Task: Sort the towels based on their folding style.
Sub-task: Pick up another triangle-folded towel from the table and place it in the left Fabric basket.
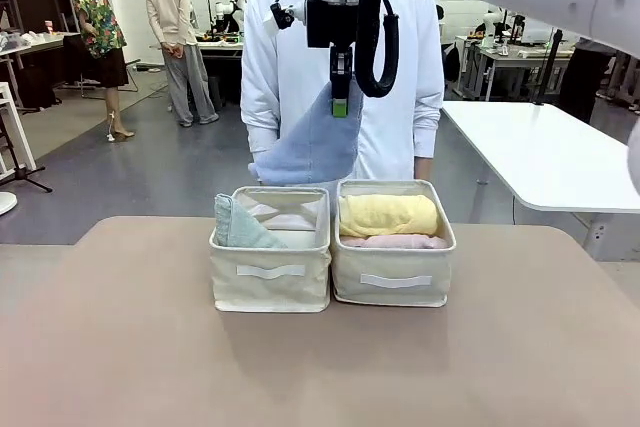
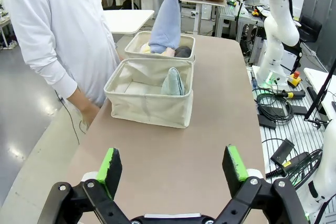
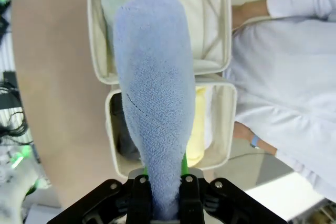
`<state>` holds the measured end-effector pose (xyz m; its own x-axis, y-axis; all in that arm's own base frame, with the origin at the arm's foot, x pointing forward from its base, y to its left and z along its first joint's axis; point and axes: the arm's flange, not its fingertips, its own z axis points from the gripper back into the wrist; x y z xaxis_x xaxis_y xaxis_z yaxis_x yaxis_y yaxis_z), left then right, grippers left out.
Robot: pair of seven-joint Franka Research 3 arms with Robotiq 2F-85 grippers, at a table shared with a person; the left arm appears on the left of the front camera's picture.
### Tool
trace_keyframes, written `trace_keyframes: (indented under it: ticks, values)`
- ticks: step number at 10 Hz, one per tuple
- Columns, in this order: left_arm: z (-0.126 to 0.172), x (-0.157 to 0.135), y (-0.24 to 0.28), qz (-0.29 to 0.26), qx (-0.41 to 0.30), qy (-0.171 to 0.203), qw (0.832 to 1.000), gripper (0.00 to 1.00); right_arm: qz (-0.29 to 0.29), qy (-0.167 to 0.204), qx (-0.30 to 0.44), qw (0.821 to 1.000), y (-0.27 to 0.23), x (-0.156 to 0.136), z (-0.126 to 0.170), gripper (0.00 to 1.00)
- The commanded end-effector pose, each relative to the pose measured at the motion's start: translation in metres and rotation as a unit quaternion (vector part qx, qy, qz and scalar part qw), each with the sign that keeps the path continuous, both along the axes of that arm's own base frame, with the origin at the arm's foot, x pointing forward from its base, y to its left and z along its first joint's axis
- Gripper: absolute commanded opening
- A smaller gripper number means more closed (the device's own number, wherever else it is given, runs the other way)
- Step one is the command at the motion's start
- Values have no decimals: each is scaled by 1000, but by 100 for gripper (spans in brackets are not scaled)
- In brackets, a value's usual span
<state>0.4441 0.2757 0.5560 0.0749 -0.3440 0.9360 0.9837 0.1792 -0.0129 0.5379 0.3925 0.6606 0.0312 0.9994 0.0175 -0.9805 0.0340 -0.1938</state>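
Because the right gripper pinched the periwinkle towel only by its narrow tip, jaws closed tight on the cloth, the fold looked at risk of loosening under its own weight; a cone that opened in the air would likely land as a loose heap, no longer matching its group. The towel hung in the upper middle of the front view, above the far rims of the two bins and in front of the person's white coat; its long axis ran close to vertical, narrow end up at the pads, broad end down and flaring toward the lower left. That broad end hung mostly above the left bin, where the pale green-grey cone leaned against the left wall; part of it seemed to overlap the shared edge with the right bin, which held the yellow roll and the pink roll. A release from this height and place could, I judged, let it catch on the rims or tip in among the rolls; a sway of the hanging cloth would make that more likely. The left gripper hovered over the table with its jaws spread wide and nothing between them, well apart from the bins.
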Motion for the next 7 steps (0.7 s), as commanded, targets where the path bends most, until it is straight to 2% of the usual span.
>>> trace_keyframes:
  ticks: [1, 2, 4, 6, 7]
  values:
    - [1, -3, -1, 1, 7, 3, 1000, 100, -26, -7, 28, 999, 14, 29, -2, 18]
    - [1, -3, -1, 1, 7, 3, 1000, 100, -24, -1, 35, 999, 14, 35, -15, 18]
    - [1, -3, -1, 1, 7, 3, 1000, 100, -33, -22, 47, 998, 16, 40, -37, 18]
    - [1, -3, -1, 1, 7, 3, 1000, 100, -28, 3, 79, 997, 17, 44, -55, 18]
    - [1, -3, -1, 1, 7, 3, 1000, 100, -30, 13, 70, 997, 15, 41, -57, 18]
